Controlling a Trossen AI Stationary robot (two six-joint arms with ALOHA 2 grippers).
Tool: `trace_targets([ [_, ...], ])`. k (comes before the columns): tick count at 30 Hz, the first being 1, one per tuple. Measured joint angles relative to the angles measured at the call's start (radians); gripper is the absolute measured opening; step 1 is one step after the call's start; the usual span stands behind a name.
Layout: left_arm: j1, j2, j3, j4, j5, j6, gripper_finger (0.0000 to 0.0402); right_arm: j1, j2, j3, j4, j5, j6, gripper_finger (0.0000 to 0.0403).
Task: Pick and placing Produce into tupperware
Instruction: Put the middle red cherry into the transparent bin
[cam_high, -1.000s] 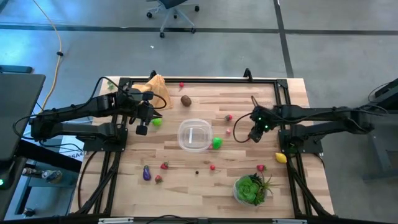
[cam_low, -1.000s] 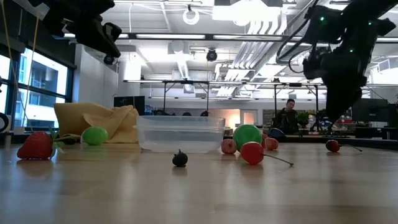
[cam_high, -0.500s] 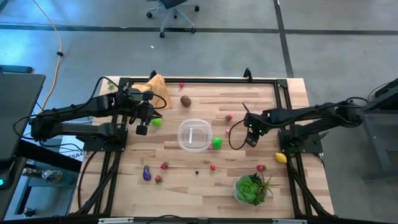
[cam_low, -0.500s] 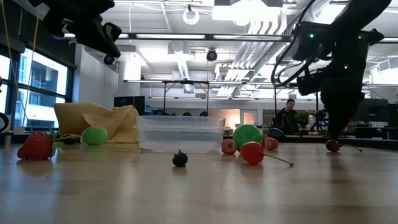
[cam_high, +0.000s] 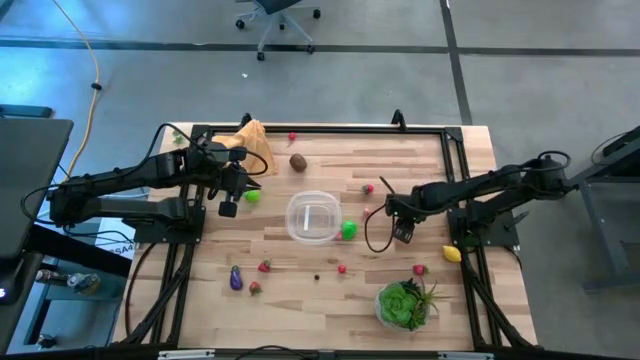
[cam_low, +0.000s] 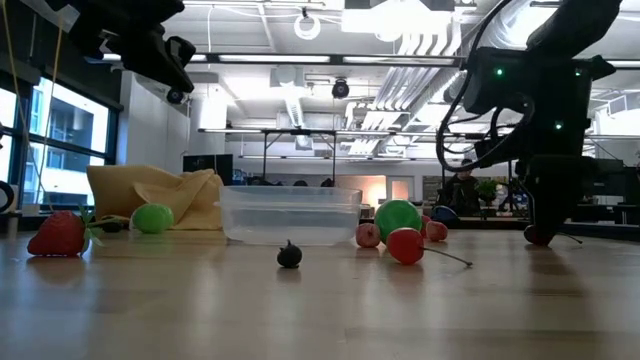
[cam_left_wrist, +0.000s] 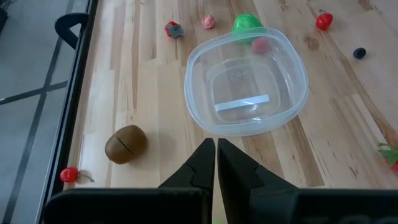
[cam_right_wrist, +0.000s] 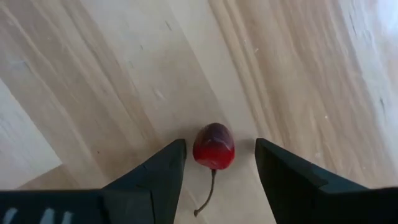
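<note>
The right tool (cam_high: 401, 231) is lowered to the wooden surface (cam_high: 330, 290), to the right of the clear tupperware (cam_high: 313, 217) and well apart from it. In the right wrist view its fingers (cam_right_wrist: 163, 172) are spread wide, with a red cherry (cam_right_wrist: 213, 147) lying on the boards between them, touched by neither; the cherry's thin stem trails away from it. In the low view this tool (cam_low: 548, 232) stands close above the boards at the right.

The left tool (cam_high: 229, 205) is held above the left part of the surface, beside a green lime (cam_high: 252, 196). In the left wrist view its fingers (cam_left_wrist: 200, 163) are pressed together with nothing between them.

The tupperware is seen empty near the middle of the surface. A second green lime (cam_high: 348, 229) lies just beside its right wall. A brown kiwi (cam_high: 299, 161) is seen farther back, near an orange-tan cloth (cam_high: 252, 141). A purple eggplant (cam_high: 236, 279) and two red berries (cam_high: 264, 266) lie at the near left. A yellow lemon (cam_high: 452, 253) rests at the right edge, and a leafy green plant (cam_high: 405, 303) stands at the near right.
</note>
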Motion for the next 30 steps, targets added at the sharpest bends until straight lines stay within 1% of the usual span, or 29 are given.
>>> trace_targets([
  [8, 0.000, 0.000, 0.000, 0.000, 0.000, 0.000, 0.0010, 0.024, 0.012, 0.001, 0.004, 0.031, -0.002, 0.0189],
  [11, 0.000, 0.000, 0.000, 0.000, 0.000, 0.000, 0.0010, 0.024, 0.013, 0.001, 0.007, 0.024, -0.005, 0.0170],
  [17, 0.000, 0.000, 0.000, 0.000, 0.000, 0.000, 0.0010, 0.024, 0.014, 0.000, 0.017, -0.001, -0.005, 0.0120],
  [22, 0.000, 0.000, 0.000, 0.000, 0.000, 0.000, 0.0010, 0.024, 0.012, 0.000, 0.024, -0.010, -0.006, 0.0090],
  [26, 0.000, 0.000, 0.000, 0.000, 0.000, 0.000, 0.0010, 0.024, -0.007, 0.005, 0.018, -0.010, -0.007, 0.0076],
  [30, 0.000, 0.000, 0.000, 0.000, 0.000, 0.000, 0.0010, 0.023, -0.045, 0.042, 0.034, 0.028, -0.014, 0.0073],
])
